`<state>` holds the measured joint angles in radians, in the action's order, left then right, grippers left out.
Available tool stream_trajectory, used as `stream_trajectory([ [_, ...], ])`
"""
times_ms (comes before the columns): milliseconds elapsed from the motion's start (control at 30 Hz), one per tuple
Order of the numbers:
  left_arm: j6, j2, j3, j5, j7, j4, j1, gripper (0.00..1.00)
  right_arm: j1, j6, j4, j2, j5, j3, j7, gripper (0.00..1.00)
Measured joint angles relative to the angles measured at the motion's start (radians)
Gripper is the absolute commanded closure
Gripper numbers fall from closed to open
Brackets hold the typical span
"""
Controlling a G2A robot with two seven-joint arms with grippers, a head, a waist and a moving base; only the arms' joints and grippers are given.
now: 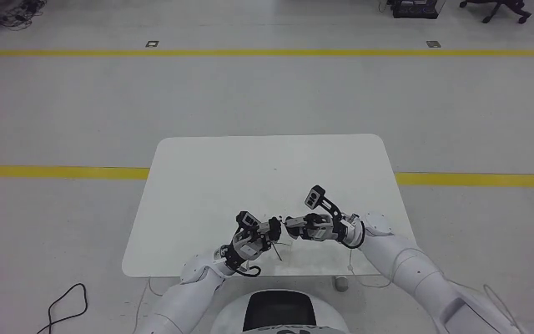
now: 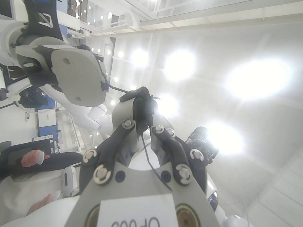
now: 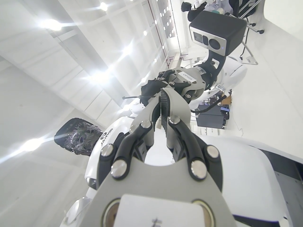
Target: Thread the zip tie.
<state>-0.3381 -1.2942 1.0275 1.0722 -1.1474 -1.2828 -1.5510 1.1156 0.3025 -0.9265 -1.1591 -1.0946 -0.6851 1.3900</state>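
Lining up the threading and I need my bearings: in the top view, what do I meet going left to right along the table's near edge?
Left wrist camera → left hand → right hand → right wrist camera. The zip tie hangs where the hands meet, so it is left unplaced.

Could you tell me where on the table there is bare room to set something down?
The far half of the table is bare from edge to edge, and the near left corner too. It is crowded at the middle of the near edge, where the left gripper and right gripper meet at the zip tie.
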Motion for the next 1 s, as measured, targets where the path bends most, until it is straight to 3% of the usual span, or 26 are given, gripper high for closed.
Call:
stream_trajectory([
  [1000, 0.0, 0.0, 0.0, 0.0, 0.0, 0.0, 0.0, 1.0, -0.009, -0.018, 0.038, -0.016, 0.024, 0.0, 0.0, 1.0],
])
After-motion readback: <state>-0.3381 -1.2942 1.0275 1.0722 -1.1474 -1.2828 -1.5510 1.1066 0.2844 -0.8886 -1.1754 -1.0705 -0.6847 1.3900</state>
